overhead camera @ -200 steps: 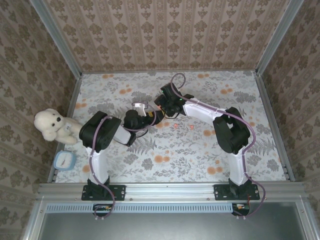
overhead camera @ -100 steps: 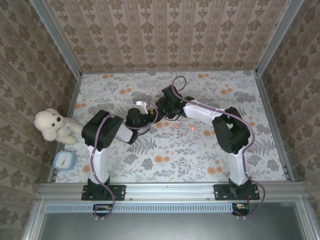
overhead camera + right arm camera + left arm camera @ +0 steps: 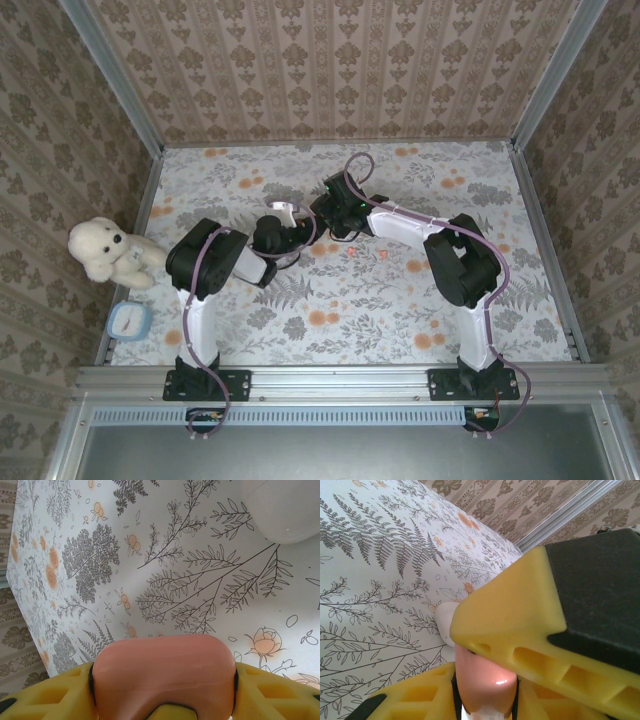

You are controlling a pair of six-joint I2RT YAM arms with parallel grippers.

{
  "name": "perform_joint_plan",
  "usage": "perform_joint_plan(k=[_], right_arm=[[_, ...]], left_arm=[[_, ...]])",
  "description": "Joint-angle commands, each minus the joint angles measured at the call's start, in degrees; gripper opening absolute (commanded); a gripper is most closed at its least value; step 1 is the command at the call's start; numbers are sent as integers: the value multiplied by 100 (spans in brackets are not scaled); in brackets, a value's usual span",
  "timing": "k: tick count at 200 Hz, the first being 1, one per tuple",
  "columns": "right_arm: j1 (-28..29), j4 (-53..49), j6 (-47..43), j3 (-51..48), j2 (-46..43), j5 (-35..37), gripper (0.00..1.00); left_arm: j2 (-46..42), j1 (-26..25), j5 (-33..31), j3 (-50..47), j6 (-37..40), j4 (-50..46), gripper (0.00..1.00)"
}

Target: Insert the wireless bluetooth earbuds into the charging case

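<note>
Clamps pink charging case [image 3: 164,665] by its two ends in yellow fingers of right gripper [image 3: 162,690], set fairly wide. Pinches same case also with left gripper [image 3: 484,692], fingers narrow. Shows two red-orange earbuds [image 3: 384,256] lying on flowered table [image 3: 330,320], apart from both grippers, near right forearm.

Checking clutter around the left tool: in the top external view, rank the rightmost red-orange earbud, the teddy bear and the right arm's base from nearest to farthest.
From the left tool:
1. Rightmost red-orange earbud, on the table to its right.
2. Teddy bear, at the left edge.
3. Right arm's base, near-right corner.
</note>
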Motion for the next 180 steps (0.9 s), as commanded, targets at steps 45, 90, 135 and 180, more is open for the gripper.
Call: perform_joint_plan(k=[45,90,135,180], right_arm=[[37,46,163,-157,-318,-267,52],[37,120,219,-211,-363,-295,52],[-54,214,173,-192,-477,-277,64],[-468,428,-13,-395,-975,-122,84]], left_arm=[[90,15,-134,262,-113,206,27],[100,-34,-161,338,-179,215,17],[4,-22,-39,333,-193,211,11],[-169,65,211,271,-263,202,10]])
